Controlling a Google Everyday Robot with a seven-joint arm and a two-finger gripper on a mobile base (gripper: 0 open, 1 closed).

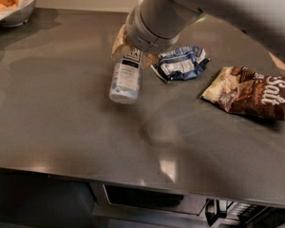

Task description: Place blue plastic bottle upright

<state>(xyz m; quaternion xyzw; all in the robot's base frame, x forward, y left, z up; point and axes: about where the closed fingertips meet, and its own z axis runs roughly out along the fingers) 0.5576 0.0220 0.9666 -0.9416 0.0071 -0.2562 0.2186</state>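
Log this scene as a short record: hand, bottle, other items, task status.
hand: hand over the back middle of the counter, closed on the bottle's top end
bottle: bottle hangs from the hand, base down, slightly tilted; appears lifted off the counter
wrapper: crumpled blue-and-white wrapper lying just right of the bottle
snack bag: brown snack bag flat at the right edge
bowl: bowl at the far left corner, holding fruit
task status: bottle not yet standing free

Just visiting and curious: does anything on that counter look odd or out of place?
The blue plastic bottle isn't standing: it hangs tilted in the gripper over the counter. Beside it lies a crumpled wrapper, like litter.
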